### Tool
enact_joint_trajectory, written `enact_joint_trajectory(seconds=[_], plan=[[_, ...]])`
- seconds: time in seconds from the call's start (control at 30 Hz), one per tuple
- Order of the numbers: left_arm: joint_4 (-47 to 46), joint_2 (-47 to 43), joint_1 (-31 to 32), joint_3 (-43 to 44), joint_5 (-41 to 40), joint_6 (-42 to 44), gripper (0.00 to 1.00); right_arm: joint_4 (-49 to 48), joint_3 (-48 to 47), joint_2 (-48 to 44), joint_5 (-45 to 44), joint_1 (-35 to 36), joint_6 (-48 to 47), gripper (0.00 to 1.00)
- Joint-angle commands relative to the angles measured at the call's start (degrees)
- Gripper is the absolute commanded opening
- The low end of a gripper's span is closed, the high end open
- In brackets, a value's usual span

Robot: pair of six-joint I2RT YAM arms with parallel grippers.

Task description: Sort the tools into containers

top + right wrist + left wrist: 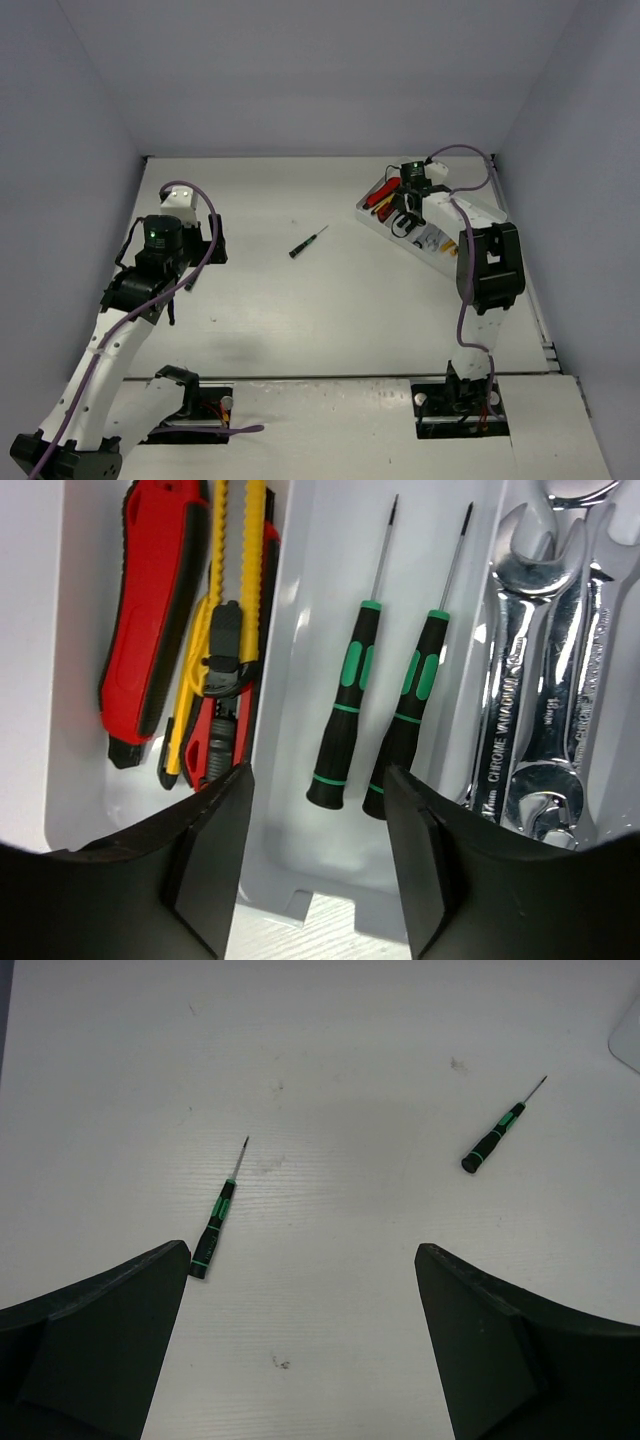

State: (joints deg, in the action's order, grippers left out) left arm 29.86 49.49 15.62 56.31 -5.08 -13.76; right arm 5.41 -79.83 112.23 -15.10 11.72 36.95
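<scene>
Over the tray (300, 600), right claw (316, 805) pointing down, jaws apart, seemingly empty

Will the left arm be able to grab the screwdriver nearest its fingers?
Probably yes: the left gripper is open, and that screwdriver lies alone on the table just ahead, nothing blocking it.

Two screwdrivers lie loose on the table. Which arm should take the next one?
Left. The left pincer, open, hangs over the table with one screwdriver close beside it. The right pincer is away over the tray.
</scene>
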Motion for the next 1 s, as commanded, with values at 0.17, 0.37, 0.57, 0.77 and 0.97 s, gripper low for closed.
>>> enact_joint_trajectory(seconds=[0.17, 0.37, 0.57, 0.77, 0.97], plan=[[-2.75, 0.30, -0.72, 0.38, 0.85, -0.61, 0.94, -1.55, -2.78, -6.97, -2.80, 11.41, -3.80, 0.51], [-2.71, 0.67, -0.85, 0.46, 1.19, -0.65, 0.94, -1.55, -3.37, -4.44, -7.59, 21.30, 2.68, 0.50], [-2.71, 0.33, -0.77, 0.28, 0.69, -0.49, 0.94, -1.55, -7.86, 2.73, -11.39, 28.60, 9.74, 0.51], [-2.78, 0.25, -0.85, 0.36, 0.95, -0.48, 0.94, -1.47, -14.33, 10.03, -11.76, 32.35, 10.17, 0.50], [-2.71, 0.38, -0.85, 0.29, 1.04, -0.51, 0.94, -1.46, -16.95, 14.65, -11.62, 34.11, 10.58, 0.49]])
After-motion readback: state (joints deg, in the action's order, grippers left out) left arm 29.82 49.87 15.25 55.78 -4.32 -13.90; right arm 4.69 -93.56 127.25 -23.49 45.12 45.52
